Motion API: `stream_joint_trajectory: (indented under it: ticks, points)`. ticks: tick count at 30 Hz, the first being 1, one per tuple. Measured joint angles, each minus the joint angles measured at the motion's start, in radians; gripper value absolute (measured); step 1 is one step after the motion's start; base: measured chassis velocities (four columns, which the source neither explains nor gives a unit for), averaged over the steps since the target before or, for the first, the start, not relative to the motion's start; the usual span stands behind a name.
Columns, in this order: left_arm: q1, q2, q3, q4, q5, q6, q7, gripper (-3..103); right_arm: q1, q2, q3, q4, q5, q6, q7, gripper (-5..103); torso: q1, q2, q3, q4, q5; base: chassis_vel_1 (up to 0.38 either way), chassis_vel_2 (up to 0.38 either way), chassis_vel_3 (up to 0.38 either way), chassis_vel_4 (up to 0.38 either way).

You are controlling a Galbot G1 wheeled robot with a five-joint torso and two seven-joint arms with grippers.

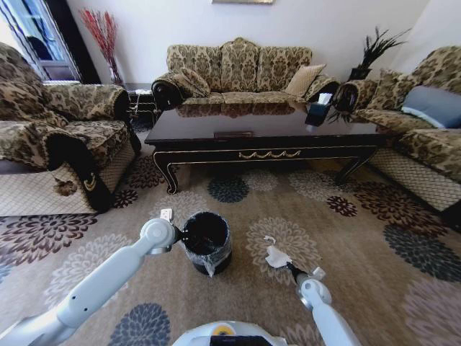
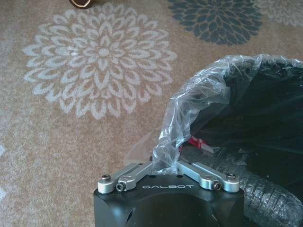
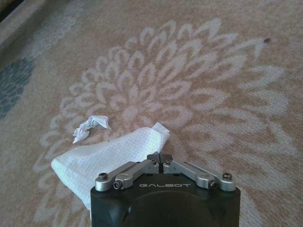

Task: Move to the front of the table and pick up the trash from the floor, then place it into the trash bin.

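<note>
- The right gripper has its jaws pinched tight on a white paper napkin. The napkin is one piece of the trash, and a tight pinch on its edge keeps it from slipping out.
- In the head view the right gripper is low over the rug, to the right of the trash bin. The napkin still lies on the rug at its tip, so I think it has yet to be lifted and must go to the bin next.
- A small crumpled white scrap lies on the rug just beside the napkin. It looks like more trash that needs picking up.
- The left gripper has its jaws closed on the clear plastic bag at the rim of the trash bin. I think it holds the bin so it stays put and the mouth stays open.
- Something small and red sits inside the bin, by the bag. I cannot tell what it is.
- The bin stands on the rug in front of the table, close to the robot. That keeps the trip from floor to bin short.
- The dark shiny tabletop is well behind the bin, with sofas around it.
</note>
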Motion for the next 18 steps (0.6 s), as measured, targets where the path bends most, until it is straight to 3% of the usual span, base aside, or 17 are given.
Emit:
stream_joint_trajectory:
  ticks: [9, 18]
  points:
    - [0.020, 0.007, -0.006, -0.017, 0.009, 0.000, 0.000, 0, -0.032, -0.025, 0.003, 0.075, -0.008, 0.005, 0.002, 0, 0.000, 0.000, 0.000, 0.0001, 0.0001, 0.000, 0.000, 0.000, 0.000]
    - [0.024, -0.006, 0.000, -0.019, 0.021, 0.000, 0.000, 0, -0.106, -0.073, 0.023, 0.267, -0.032, 0.004, 0.013, 0, 0.000, 0.000, 0.000, 0.0000, 0.0001, 0.000, 0.000, 0.000, 0.000]
